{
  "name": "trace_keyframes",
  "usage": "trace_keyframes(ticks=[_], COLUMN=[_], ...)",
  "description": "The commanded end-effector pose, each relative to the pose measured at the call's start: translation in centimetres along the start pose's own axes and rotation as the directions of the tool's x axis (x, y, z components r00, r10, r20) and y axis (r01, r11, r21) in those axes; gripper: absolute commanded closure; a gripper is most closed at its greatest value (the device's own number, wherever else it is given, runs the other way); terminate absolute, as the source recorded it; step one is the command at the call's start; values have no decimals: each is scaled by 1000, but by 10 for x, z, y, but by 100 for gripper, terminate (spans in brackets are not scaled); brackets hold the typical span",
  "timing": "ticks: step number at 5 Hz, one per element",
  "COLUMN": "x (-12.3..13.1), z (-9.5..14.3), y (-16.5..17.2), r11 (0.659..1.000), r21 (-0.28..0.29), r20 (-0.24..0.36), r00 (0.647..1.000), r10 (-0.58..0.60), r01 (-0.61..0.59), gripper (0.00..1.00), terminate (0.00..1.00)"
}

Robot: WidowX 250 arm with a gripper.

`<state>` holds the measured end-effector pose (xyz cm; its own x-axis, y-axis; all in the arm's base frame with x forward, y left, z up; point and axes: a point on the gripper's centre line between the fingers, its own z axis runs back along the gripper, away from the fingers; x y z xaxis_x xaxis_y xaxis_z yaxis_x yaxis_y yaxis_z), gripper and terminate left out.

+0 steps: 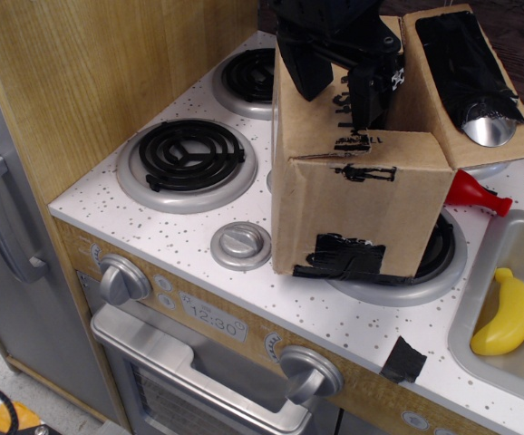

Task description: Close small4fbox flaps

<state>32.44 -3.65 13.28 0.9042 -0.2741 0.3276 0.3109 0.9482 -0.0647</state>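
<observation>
Pressing down evenly across the left flap, keeping contact close to the fold so the small4fbox (366, 204), sitting on the front right stove burner (443, 263), avoids sliding. Leaving the taped right flap (470, 77) for afterwards, probably. Gripper (339, 77) reaching into the box top, fingers (366, 91) parted, seemingly touching cardboard, grasping nothing visible.

This is a toy play kitchen. A white speckled stove top (244, 299) has black ring burners (189, 154) at the left, oven knobs (123, 279) along the bottom, and a sink (516, 263) at the lower right.
</observation>
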Motion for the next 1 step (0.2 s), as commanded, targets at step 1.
trace_keyframes(ticks=[1], x=[-3], z=[-16], y=[1], r11=[1000], r21=[-17], r20=[-11], r00=[1000], r10=[-14], r01=[14], gripper=[0], terminate=[100])
